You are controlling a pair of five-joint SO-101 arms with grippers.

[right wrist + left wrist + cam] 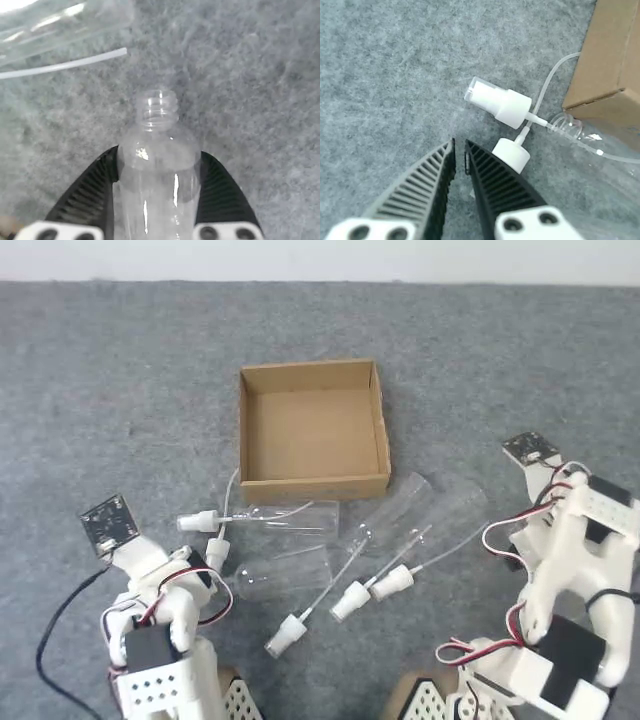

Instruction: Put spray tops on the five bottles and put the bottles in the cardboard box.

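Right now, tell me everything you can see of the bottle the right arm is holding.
The bottle is clear plastic, with rounded shoulders and a threaded neck, its mouth open with no spray top on. It lies between the right gripper's two black fingers, which clamp its sides at the shoulders. Its neck points away from the wrist over the grey carpet; whether it touches the carpet cannot be told.

The grey, felt-like tabletop carries an open cardboard box, clear bottles lying on their sides, and white spray tops among them.
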